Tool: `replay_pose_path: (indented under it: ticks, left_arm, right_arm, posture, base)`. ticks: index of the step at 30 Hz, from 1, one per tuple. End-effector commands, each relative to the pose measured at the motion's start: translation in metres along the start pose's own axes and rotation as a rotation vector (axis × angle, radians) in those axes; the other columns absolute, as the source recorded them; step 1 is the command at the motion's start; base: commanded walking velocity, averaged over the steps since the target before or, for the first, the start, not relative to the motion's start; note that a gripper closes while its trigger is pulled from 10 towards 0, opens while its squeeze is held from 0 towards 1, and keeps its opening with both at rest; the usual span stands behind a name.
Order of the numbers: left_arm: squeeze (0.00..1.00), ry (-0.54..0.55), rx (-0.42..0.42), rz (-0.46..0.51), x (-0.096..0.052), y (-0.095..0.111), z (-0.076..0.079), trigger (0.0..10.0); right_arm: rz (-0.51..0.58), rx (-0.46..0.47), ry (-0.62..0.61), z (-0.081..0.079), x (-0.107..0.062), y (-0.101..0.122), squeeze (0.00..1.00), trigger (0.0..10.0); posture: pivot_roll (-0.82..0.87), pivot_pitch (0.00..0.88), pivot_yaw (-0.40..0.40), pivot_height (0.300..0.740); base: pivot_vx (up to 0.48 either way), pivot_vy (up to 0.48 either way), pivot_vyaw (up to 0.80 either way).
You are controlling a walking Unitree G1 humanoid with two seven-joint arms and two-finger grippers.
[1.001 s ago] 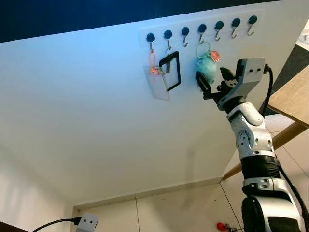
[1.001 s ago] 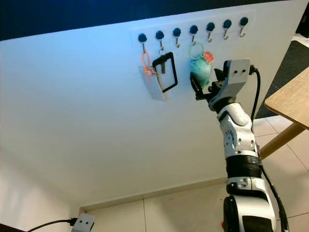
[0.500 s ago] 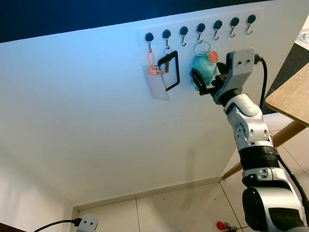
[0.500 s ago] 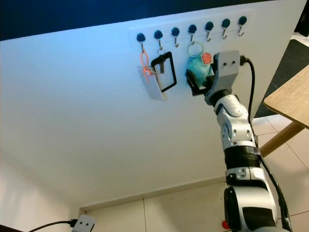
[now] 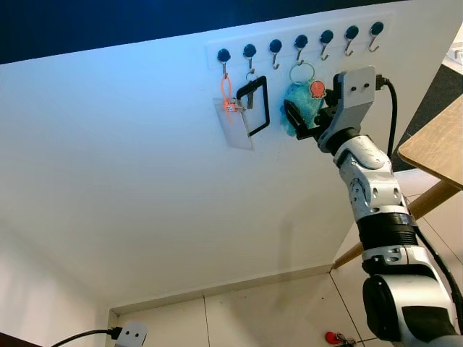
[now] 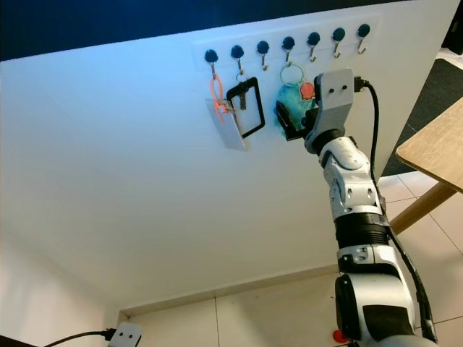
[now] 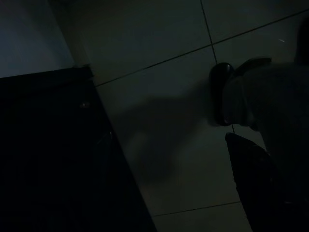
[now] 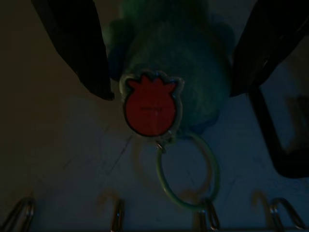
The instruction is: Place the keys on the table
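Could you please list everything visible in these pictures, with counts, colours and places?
Hooks: seven, dark knobs with metal hooks, in a row on a white rail high on the wall.
Keys: one bunch, teal fluffy charm, red tag and pale green ring, hanging on the fourth hook from the left.
Card holder: one, clear with orange strap, on the first hook.
Black frame: one, hanging on the second hook.
Table: one, wooden, at the right edge.
Left wrist camera mount: one, white with black cable, above the floor lower left.
Red object: one, small, on the floor tiles.
Right end effector: black fingers open on either side of the fluffy charm.
Left end effector: hangs idle over dark floor.
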State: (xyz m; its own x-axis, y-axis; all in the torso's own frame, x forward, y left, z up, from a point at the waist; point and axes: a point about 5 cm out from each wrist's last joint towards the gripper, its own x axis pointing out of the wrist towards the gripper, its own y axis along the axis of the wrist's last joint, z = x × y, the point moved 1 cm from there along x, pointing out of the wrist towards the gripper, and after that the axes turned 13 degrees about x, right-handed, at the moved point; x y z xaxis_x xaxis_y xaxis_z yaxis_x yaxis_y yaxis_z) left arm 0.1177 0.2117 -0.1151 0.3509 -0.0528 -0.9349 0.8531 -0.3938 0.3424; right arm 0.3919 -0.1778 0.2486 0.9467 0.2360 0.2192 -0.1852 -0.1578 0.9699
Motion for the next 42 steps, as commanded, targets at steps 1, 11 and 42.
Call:
replay_pose_path:
  ticks: [1,11,42]
  left_arm:
    - [0.00,-0.002,0.007,-0.013,-0.001,-0.005,0.001,10.0]
    - [0.00,-0.003,0.018,-0.013,-0.001,-0.004,0.001,10.0]
    - [0.00,-0.012,0.034,-0.017,0.000,-0.004,0.002,10.0]
  right_arm:
    - [-0.019,-0.005,-0.001,-0.002,0.003,-0.001,0.00,6.8]
    - [0.022,0.030,-0.004,-0.004,0.004,0.006,0.00,0.0]
    - [-0.069,0.092,0.085,-0.009,-0.013,-0.016,0.00,10.0]
  posture:
    - [-0.10,0.057,0.090,0.740]
    - [-0.10,0.057,0.091,0.740]
    - [-0.11,0.062,0.099,0.740]
  base:
    - [0.000,0.000,0.00]
    - [0.000,0.000,0.00]
    - [0.000,0.000,0.00]
